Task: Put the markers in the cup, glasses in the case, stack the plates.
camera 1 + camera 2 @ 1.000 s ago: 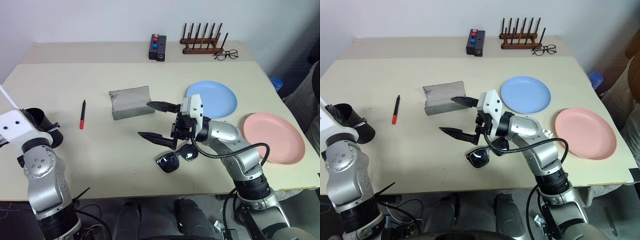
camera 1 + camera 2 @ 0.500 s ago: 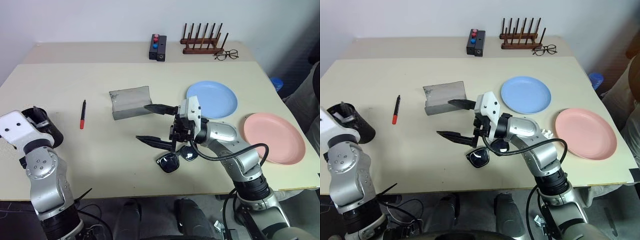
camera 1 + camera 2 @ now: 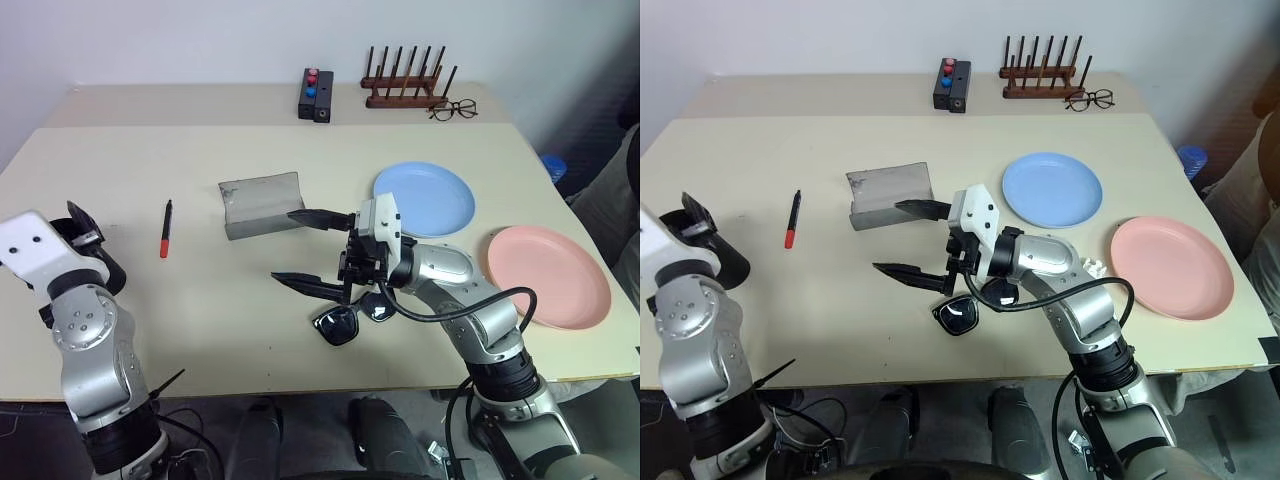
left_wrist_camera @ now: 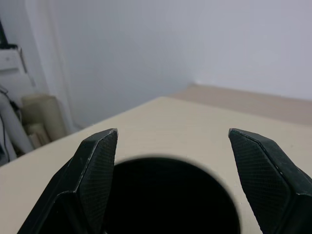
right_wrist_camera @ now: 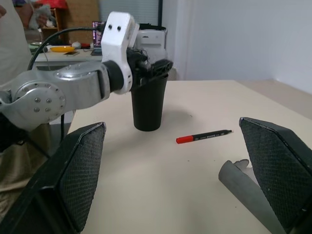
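1. Left gripper: its fingers stand apart just above the rim of the cup, clamped on nothing; you appear to be at the marker step.
2. Marker: the black and red one lies on the table, between cup and case; your next move likely calls for a reach and pinch here.
3. Case: lid open, nothing inside.
4. Right gripper: fingers wide apart, hovering over the sunglasses.
5. Plates: blue and pink lie side by side, unstacked.
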You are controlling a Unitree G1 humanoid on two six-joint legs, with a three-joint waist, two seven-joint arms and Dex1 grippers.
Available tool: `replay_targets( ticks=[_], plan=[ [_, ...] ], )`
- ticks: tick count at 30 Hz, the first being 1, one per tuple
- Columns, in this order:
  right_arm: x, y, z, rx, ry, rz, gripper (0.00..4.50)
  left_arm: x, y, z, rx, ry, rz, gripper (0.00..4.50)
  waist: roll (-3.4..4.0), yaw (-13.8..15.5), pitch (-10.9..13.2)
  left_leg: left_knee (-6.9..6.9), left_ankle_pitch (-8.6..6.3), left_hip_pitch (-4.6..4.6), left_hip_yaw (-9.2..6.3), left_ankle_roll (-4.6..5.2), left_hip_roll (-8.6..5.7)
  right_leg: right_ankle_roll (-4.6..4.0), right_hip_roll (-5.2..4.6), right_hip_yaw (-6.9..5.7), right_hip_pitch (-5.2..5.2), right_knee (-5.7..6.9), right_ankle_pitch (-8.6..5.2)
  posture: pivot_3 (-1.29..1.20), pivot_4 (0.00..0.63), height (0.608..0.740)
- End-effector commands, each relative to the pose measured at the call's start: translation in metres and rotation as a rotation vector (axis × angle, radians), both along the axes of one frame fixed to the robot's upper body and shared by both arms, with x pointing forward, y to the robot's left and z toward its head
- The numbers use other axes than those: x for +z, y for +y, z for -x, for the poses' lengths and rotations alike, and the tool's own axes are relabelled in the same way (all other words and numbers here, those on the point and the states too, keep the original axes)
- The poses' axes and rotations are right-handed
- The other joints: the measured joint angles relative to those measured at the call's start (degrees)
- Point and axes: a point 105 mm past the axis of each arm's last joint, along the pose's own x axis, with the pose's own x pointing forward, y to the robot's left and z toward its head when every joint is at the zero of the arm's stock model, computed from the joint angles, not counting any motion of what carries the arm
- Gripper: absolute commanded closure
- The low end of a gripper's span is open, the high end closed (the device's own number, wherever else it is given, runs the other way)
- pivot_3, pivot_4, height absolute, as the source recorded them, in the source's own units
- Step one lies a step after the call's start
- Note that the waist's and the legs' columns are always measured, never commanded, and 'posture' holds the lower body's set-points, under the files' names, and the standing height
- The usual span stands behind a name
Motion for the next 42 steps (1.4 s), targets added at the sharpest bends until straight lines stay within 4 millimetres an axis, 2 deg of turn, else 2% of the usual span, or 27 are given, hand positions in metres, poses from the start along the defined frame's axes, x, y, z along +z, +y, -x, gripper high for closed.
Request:
replay_targets(
  ticks=[1, 5, 7, 10, 14, 19, 24, 28, 35, 38, 42],
  plan=[
    [0.009, 0.002, 0.007, 0.017, -0.043, -0.019, 0.0, 0.036, -0.015, -0.006, -0.069, -0.087, -0.076, 0.77, 0.0, 0.03, 0.0, 0.0, 0.0, 0.0, 0.0, 0.0, 0.0, 0.0, 0.0, 0.0, 0.0, 0.0, 0.0, 0.0, 0.15, 0.74],
    [0.008, 0.002, 0.006, 0.012, -0.042, -0.02, 0.0, 0.056, -0.049, -0.031, -0.249, -0.081, -0.099, 0.77, 0.0, 0.11, 0.0, 0.0, 0.0, -0.01, 0.0, 0.0, 0.0, 0.05, 0.0, 0.0, 0.01, -0.01, 0.03, 0.0, 0.15, 0.74],
    [0.008, 0.002, 0.005, 0.009, -0.04, -0.021, 0.0, 0.046, -0.059, -0.046, -0.3, 0.018, -0.044, 0.77, 0.0, 0.09, 0.0, 0.0, 0.0, -0.01, 0.0, 0.0, 0.0, 0.13, 0.0, 0.0, 0.01, -0.02, 0.07, 0.0, 0.15, 0.74],
    [0.007, 0.001, 0.004, 0.001, -0.038, -0.02, 0.0, 0.025, -0.053, -0.056, -0.278, 0.159, 0.066, 0.02, 0.01, -0.4, 0.0, -0.01, 0.0, -0.01, -0.01, 0.0, 0.0, 0.17, 0.01, 0.0, -0.01, -0.01, 0.08, 0.0, 0.15, 0.74],
    [0.005, 0.001, 0.003, -0.007, -0.03, -0.019, 0.0, -0.004, -0.043, -0.071, -0.176, 0.406, 0.113, 0.02, 0.01, -0.36, 0.01, -0.1, 0.0, -0.01, -0.04, 0.01, 0.03, 0.22, 0.08, 0.0, -0.13, 0.06, 0.1, 0.0, 0.15, 0.74],
    [0.004, 0.002, 0.001, -0.016, -0.026, -0.025, 0.0, -0.027, -0.035, -0.089, -0.161, 0.525, 0.265, 0.02, -0.01, -0.15, 0.01, -0.05, 0.0, -0.05, -0.05, 0.0, 0.01, 0.22, 0.06, -0.01, -0.1, 0.03, 0.1, 0.0, 0.15, 0.74],
    [0.003, 0.001, 0.001, -0.024, -0.023, -0.029, 0.0, -0.041, -0.031, -0.102, -0.18, 0.588, 0.359, 0.02, -0.01, -0.18, 0.01, -0.08, 0.0, -0.05, -0.05, 0.0, 0.01, 0.22, 0.06, -0.03, -0.12, 0.02, 0.1, 0.0, 0.15, 0.74],
    [0.002, 0.0, 0.001, -0.039, -0.022, -0.031, 0.0, -0.048, -0.037, -0.113, -0.24, 0.622, 0.365, 0.02, -0.01, -0.25, 0.01, -0.13, 0.0, -0.05, -0.05, 0.0, 0.02, 0.23, 0.06, -0.03, -0.16, 0.03, 0.1, 0.0, 0.15, 0.74],
    [0.0, -0.002, 0.001, -0.058, -0.018, -0.029, 0.0, -0.06, -0.036, -0.114, -0.266, 0.638, 0.48, 0.02, -0.02, -0.21, 0.01, -0.13, 0.01, -0.06, -0.05, -0.01, 0.02, 0.23, 0.06, -0.03, -0.15, 0.03, 0.1, 0.0, 0.15, 0.74],
    [0.0, -0.003, 0.002, -0.061, -0.015, -0.028, 0.0, -0.061, -0.036, -0.114, -0.264, 0.651, 0.484, 0.9, -0.01, -0.21, 0.01, -0.13, 0.01, -0.06, -0.05, -0.01, 0.02, 0.24, 0.05, -0.03, -0.15, 0.03, 0.1, 0.0, 0.15, 0.74],
    [-0.001, -0.003, 0.002, -0.058, -0.012, -0.024, 0.0, -0.062, -0.039, -0.114, -0.265, 0.658, 0.473, 2.97, -0.02, -0.21, 0.01, -0.13, 0.01, -0.06, -0.05, -0.01, 0.02, 0.24, 0.05, -0.03, -0.15, 0.03, 0.11, 0.0, 0.15, 0.74]
  ],
)
